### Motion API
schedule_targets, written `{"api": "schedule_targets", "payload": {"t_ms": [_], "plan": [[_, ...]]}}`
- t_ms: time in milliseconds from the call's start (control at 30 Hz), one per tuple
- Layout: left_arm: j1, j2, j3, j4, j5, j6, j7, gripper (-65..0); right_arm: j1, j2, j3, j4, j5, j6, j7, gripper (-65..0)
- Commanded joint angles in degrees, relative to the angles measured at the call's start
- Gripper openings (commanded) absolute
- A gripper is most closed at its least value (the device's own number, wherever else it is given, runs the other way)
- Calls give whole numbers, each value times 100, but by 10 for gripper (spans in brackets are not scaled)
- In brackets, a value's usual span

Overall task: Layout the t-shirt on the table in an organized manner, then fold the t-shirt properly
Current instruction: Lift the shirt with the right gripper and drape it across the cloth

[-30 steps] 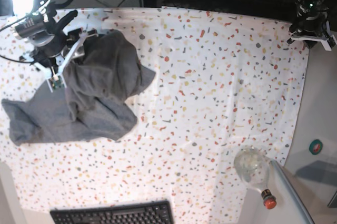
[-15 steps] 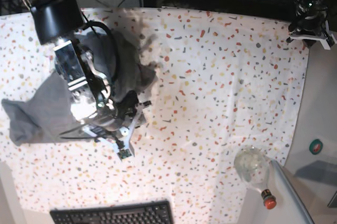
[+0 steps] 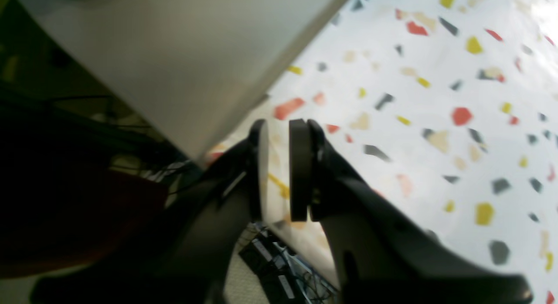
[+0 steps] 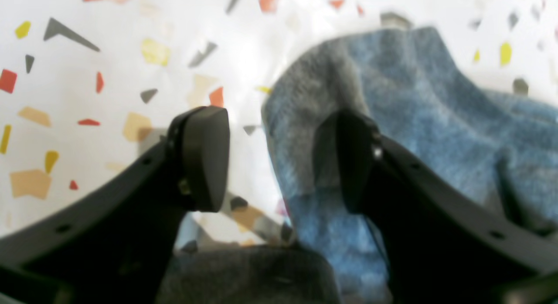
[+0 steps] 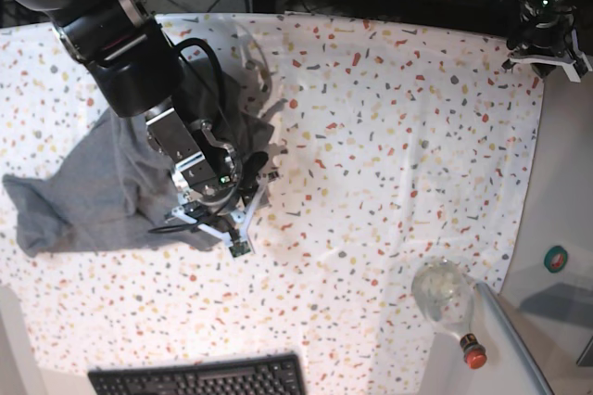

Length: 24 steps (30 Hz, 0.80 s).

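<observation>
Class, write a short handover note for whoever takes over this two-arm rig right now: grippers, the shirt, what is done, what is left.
Right gripper: open, at the edge of the t-shirt, gripping nothing.
Left gripper: nearly shut, empty, parked at the far corner of the table.
T-shirt: crumpled heap on the right arm's side.
Done: nothing laid flat.
Left: spread it out, then fold.

One t-shirt (image 5: 83,191); one keyboard (image 5: 199,378); one bottle (image 5: 449,307); two arms.
</observation>
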Motion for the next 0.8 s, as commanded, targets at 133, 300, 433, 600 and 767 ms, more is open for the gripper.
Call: {"api": "schedule_targets", "payload": {"t_ms": [133, 300, 433, 600, 767], "plan": [[-15, -71, -28, 82, -3, -18, -105, -559, -205, 37, -26, 443, -26, -23, 481, -650], [108, -378, 904, 109, 199, -27, -114, -561, -442, 231, -430, 2210, -35, 12, 190, -650], [82, -607, 2056, 82, 947, -27, -131, -561, -257, 732, -817, 3845, -35, 346, -108, -650], [-200, -475, 2223, 56, 1052, -27, -114, -561, -46, 1242, -421, 5436, -9, 610, -733, -650], [-314, -431, 2223, 47, 1070, -27, -114, -561, -759, 1963, 1082, 6641, 18, 619, -803, -650]]}}
